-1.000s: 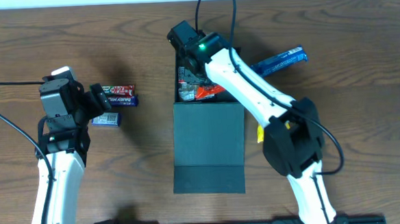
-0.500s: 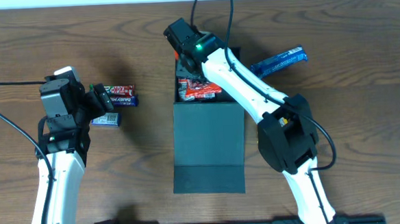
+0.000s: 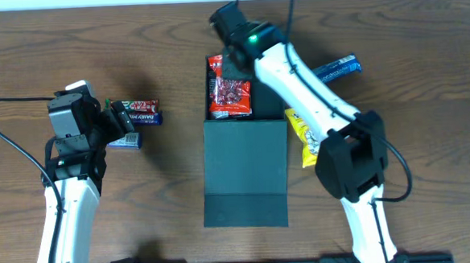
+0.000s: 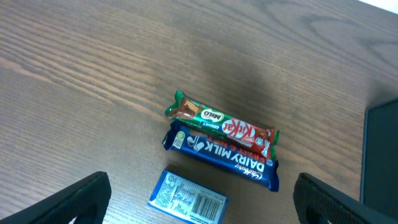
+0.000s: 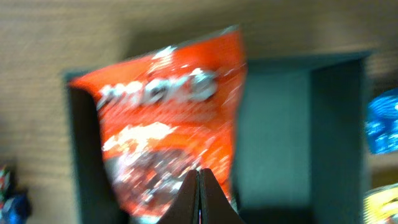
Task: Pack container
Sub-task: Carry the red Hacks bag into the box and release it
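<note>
Red KitKat (image 4: 224,124), blue Dairy Milk (image 4: 221,155) beneath spread left hand (image 4: 202,202); right hand (image 5: 199,193) closed

Snack packets scattered over a wooden bench (image 3: 158,192).
At left, a KitKat bar (image 4: 224,126) touches a Dairy Milk bar (image 4: 221,155), a small blue packet (image 4: 188,197) just beside; further right lie a red snack bag (image 3: 230,90), a yellow packet (image 3: 302,144) and a blue wrapper (image 3: 340,66).

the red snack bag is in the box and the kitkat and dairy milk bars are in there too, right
Not quite. The red snack bag is in the container, but the KitKat bar and Dairy Milk bar lie outside it on the table, as the left wrist view shows.
</note>
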`<act>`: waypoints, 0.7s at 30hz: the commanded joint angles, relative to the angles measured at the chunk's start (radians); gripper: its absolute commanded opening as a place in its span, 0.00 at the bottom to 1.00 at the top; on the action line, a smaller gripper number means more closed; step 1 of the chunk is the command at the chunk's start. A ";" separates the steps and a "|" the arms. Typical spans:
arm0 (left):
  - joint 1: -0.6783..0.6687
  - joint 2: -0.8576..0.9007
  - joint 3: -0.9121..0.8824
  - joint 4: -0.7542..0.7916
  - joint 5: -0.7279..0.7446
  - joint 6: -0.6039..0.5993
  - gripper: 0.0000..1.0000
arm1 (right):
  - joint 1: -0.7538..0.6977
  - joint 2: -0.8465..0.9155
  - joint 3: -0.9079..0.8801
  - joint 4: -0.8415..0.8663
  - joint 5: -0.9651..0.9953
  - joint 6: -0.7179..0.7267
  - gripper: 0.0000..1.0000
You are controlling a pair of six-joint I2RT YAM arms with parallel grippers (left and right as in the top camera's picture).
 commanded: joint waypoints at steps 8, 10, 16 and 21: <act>0.002 0.005 0.028 -0.019 0.000 -0.004 0.95 | -0.019 0.140 0.010 0.159 -0.066 -0.060 0.02; 0.002 0.005 0.028 -0.019 0.000 -0.004 0.95 | -0.017 0.163 0.010 0.163 -0.081 -0.059 0.01; 0.002 0.005 0.028 -0.018 0.000 -0.004 0.95 | -0.017 0.193 0.010 0.165 -0.096 -0.069 0.01; 0.002 0.005 0.028 -0.018 0.000 -0.004 0.95 | -0.014 0.182 0.019 0.208 -0.169 -0.116 0.01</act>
